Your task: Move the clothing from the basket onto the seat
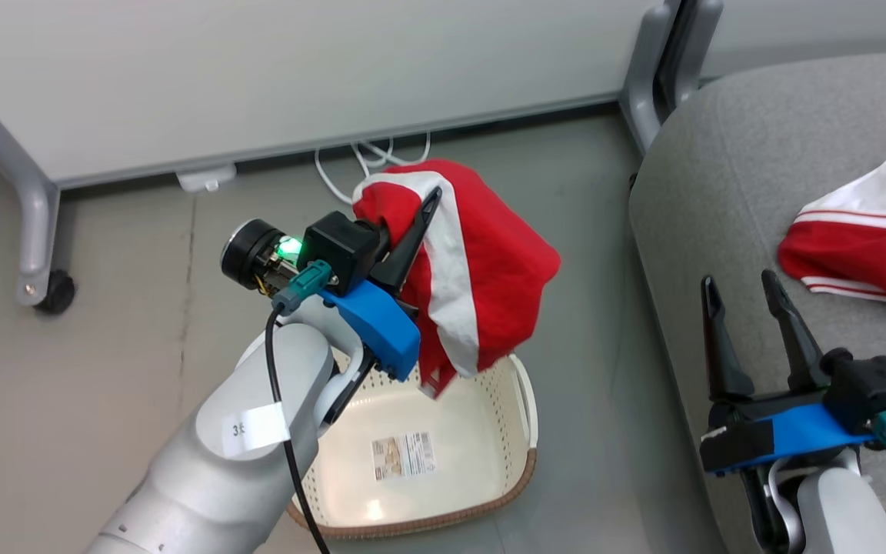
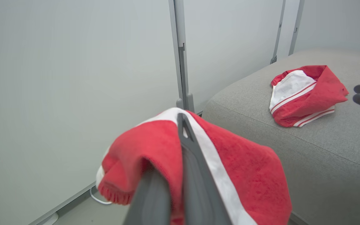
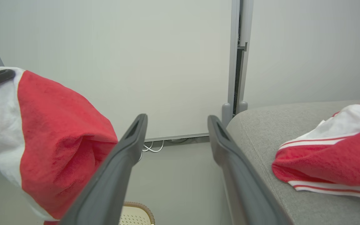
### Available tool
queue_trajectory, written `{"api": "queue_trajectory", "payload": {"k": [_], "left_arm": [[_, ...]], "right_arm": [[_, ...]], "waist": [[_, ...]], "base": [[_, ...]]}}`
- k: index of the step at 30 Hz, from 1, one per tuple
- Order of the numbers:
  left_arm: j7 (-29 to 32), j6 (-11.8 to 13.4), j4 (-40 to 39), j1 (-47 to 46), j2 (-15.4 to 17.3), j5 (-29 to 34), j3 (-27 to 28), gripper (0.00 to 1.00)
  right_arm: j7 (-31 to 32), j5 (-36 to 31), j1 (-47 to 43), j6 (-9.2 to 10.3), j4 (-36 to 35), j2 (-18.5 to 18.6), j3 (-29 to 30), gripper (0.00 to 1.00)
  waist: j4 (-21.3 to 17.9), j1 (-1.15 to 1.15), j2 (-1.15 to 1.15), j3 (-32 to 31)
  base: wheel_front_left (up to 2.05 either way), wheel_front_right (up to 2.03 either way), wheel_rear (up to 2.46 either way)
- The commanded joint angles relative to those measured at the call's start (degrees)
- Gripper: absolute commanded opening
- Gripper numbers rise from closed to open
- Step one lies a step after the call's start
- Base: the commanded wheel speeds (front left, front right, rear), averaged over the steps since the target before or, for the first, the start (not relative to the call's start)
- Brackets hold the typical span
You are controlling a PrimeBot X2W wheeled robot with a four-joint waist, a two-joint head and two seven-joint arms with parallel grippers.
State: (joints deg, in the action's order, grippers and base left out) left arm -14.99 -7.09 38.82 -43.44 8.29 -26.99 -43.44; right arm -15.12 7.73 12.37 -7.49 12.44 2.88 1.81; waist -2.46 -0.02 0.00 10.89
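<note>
My left gripper (image 1: pixel 424 204) is shut on a red garment with a white stripe (image 1: pixel 481 269), which hangs from its fingers above the cream basket (image 1: pixel 516 477). In the left wrist view the same garment (image 2: pixel 248 168) drapes over the closed gripper (image 2: pixel 181 120). A second piece of red and white clothing (image 1: pixel 866 238) lies on the grey seat (image 1: pixel 727 154) at the right. My right gripper (image 1: pixel 743 288) stands open over the seat's near edge, apart from that clothing (image 3: pixel 330 156), with nothing between its fingers (image 3: pixel 136 134).
The basket's floor shows a barcode sticker (image 1: pixel 403 455). White wall panels on grey wheeled legs (image 1: pixel 31 223) stand behind, with white cables (image 1: pixel 358 158) on the floor beneath them. Bare grey floor (image 1: pixel 597 254) separates the basket from the seat.
</note>
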Motion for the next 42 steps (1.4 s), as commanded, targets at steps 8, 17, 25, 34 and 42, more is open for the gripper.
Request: {"api": "queue_trajectory", "payload": {"k": [8,17,25,34,42], "left_arm": [[-0.29,-0.4,-1.63,2.16,-0.89,1.66,0.54,0.0],[-0.29,-0.41,-2.07,2.97,-0.76,2.0,0.11,0.0],[-0.29,-0.42,-2.26,2.03,-1.0,1.64,-0.45,0.0],[-0.28,-0.43,-2.91,0.76,-1.52,1.78,-0.9,0.0],[-0.29,-0.43,-3.86,-0.33,-2.39,2.25,-2.33,0.0]], "right_arm": [[-0.05,0.38,-4.17,-0.01,0.28,0.0,0.63,1.0],[-0.05,0.23,-4.5,-0.01,-0.33,0.0,0.9,1.0],[-0.04,-1.24,-0.98,-0.01,-3.06,-0.01,-2.99,1.0],[-0.04,-1.29,7.24,-0.01,-1.84,2.22,-15.41,1.0],[-0.04,-1.59,15.06,-0.01,5.9,3.44,-22.76,1.0]], "waist": [[-0.12,0.02,0.0,-6.01],[0.49,0.02,0.0,-7.44],[1.11,0.02,0.0,-7.16],[1.94,0.02,0.0,-5.93],[3.64,0.02,0.0,-4.96]], "base": [[0.0,0.0,0.0],[0.0,0.0,0.0],[0.0,0.0,0.0],[0.0,0.0,0.0],[0.0,0.0,0.0]]}}
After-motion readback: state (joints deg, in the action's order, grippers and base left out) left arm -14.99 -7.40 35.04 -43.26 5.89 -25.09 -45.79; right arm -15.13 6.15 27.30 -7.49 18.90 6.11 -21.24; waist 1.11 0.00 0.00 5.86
